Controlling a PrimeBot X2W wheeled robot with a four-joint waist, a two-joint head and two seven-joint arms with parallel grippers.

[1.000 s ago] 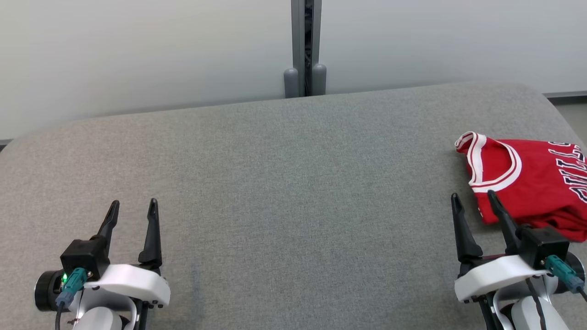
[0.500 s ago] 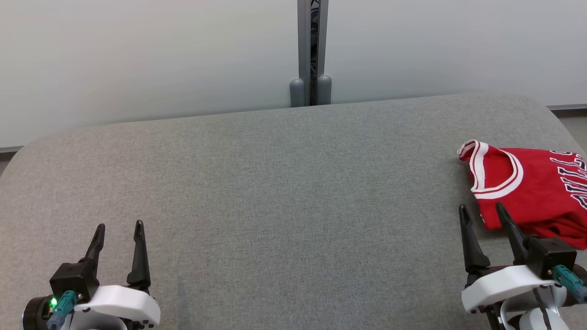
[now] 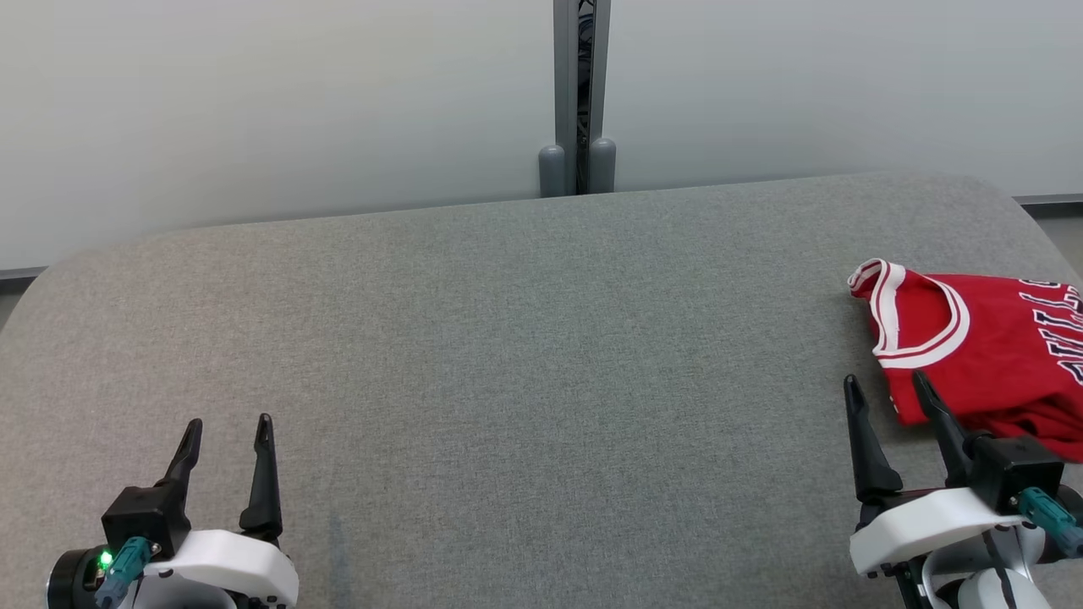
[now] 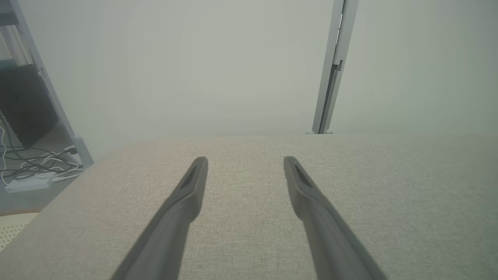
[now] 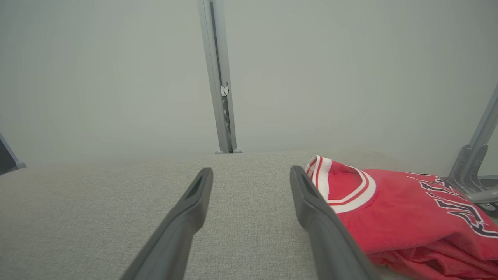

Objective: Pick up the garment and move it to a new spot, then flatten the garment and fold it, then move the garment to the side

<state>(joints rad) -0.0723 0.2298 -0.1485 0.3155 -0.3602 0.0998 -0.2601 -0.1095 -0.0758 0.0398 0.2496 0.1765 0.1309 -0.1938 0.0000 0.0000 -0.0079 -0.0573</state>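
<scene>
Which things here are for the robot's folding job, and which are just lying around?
For the job:
red jersey, at the table's right end
grey table it lies on
left claw and right claw, both open and empty

Just lying about:
metal post behind the table
cables and a white power strip on the floor

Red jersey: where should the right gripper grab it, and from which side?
Probably the white-trimmed collar of the red jersey, with the right gripper coming from the jersey's left in the head view: that rim stands raised and bunched, nearest the open fingers.
</scene>
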